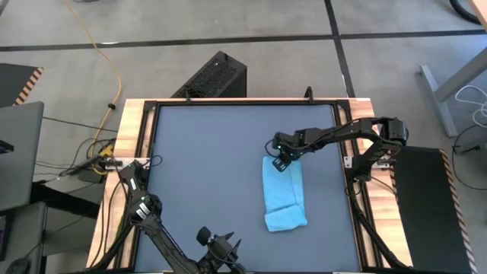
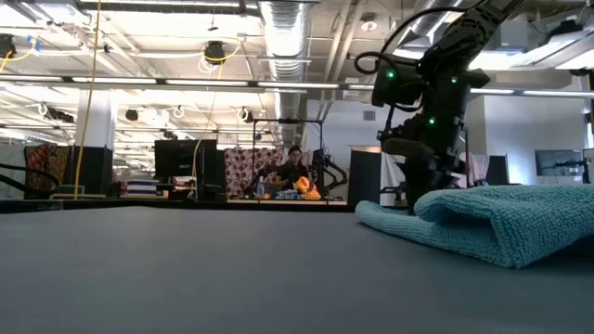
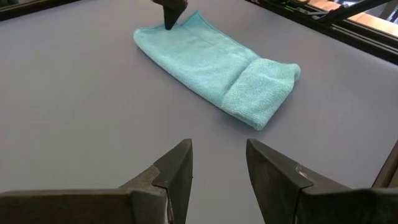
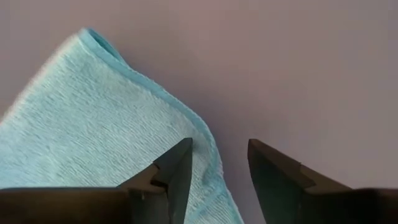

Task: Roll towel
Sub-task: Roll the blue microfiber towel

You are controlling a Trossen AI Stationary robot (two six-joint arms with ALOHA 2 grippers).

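Hovering right over the far end of the towel (image 1: 283, 195), which lies partly rolled on the right half of the table (image 1: 205, 167), the right end effector (image 1: 283, 161) has its fingers spread with nothing held, and the left end effector (image 3: 217, 177) waits spread near the table's near edge.

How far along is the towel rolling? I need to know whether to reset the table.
Barely begun. Done: the towel lies as a narrow strip with its near end turned over into one fold. In hand: the right gripper is at the far end, fingers open over the edge, holding nothing. The left gripper waits open at the near edge. Left: rolling most of the strip, which lies flat.
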